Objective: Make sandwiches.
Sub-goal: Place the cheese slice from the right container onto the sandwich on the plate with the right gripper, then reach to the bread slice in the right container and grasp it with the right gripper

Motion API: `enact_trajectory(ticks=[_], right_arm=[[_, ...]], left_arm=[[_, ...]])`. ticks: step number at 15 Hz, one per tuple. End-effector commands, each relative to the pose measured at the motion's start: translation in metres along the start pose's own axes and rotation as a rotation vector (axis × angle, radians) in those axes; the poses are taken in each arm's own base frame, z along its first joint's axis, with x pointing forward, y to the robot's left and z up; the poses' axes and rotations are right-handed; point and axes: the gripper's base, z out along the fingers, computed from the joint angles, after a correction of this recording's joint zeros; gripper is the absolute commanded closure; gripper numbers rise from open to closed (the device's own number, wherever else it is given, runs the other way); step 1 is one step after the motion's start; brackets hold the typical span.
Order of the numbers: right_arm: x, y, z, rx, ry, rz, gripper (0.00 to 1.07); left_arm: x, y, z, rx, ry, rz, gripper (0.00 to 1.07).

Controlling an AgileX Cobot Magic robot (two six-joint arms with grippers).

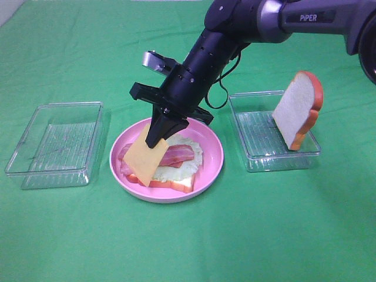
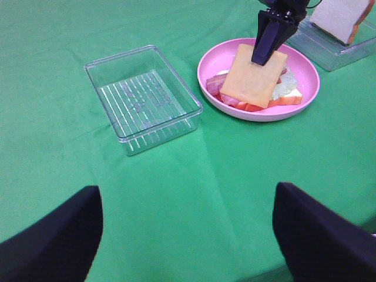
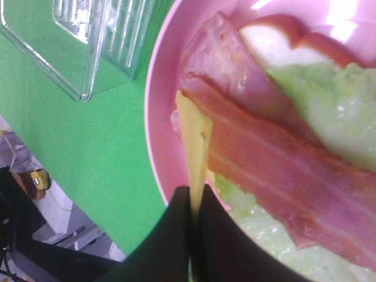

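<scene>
On the pink plate (image 1: 212, 167) lies a bread slice (image 1: 178, 184) with lettuce (image 1: 189, 154) and bacon (image 1: 177, 156) on top. My right gripper (image 1: 156, 141) reaches across from the right and is shut on the upper edge of the orange-yellow cheese slice (image 1: 144, 157), which hangs tilted over the stack's left side. In the right wrist view the cheese (image 3: 195, 158) shows edge-on, pinched between the fingers, next to the bacon (image 3: 264, 161). A second bread slice (image 1: 298, 108) leans in the right tray (image 1: 258, 138). My left gripper (image 2: 188, 235) is open over bare cloth, well short of the plate (image 2: 258, 115).
An empty clear tray (image 1: 56, 144) sits left of the plate, also visible as the tray (image 2: 144, 97) in the left wrist view. Green cloth covers the whole table. The right arm's black links and cable pass above the plate's far rim.
</scene>
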Motion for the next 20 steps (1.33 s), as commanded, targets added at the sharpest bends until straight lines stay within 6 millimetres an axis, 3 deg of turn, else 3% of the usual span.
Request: enact_trajectory(ticks=[1,3,5,9,11,12,16,18,20], right_arm=[[-0.001,-0.004,0.003,0.048,-0.011,0.010,1.03],[-0.002,-0.006,0.002,0.077,-0.030,0.004,0.89],[-0.004,-0.008,-0.001,0.124,-0.051,-0.007,0.66],[-0.004,-0.011,-0.019,0.280,-0.105,-0.023,0.44],[-0.001,-0.007,-0.037,0.374,-0.135,-0.044,0.43],[0.003,0.001,-0.059,0.447,-0.161,-0.073,0.43],[0.012,0.020,-0.111,0.636,-0.261,-0.115,0.43],[0.019,0.018,-0.140,0.686,-0.312,-0.082,0.43],[0.026,0.002,-0.166,0.671,-0.342,-0.009,0.42]], left_arm=[[0.001,0.000,-0.002,0.010,-0.024,-0.003,0.31],[0.001,0.000,-0.002,0.010,-0.024,-0.003,0.31],[0.001,0.000,-0.002,0.010,-0.024,-0.003,0.31],[0.001,0.000,-0.002,0.010,-0.024,-0.003,0.31],[0.001,0.000,-0.002,0.010,-0.024,-0.003,0.31],[0.001,0.000,-0.002,0.010,-0.024,-0.003,0.31],[0.001,0.000,-0.002,0.010,-0.024,-0.003,0.31],[0.001,0.000,-0.002,0.010,-0.024,-0.003,0.31],[0.001,0.000,-0.002,0.010,-0.024,-0.003,0.31]])
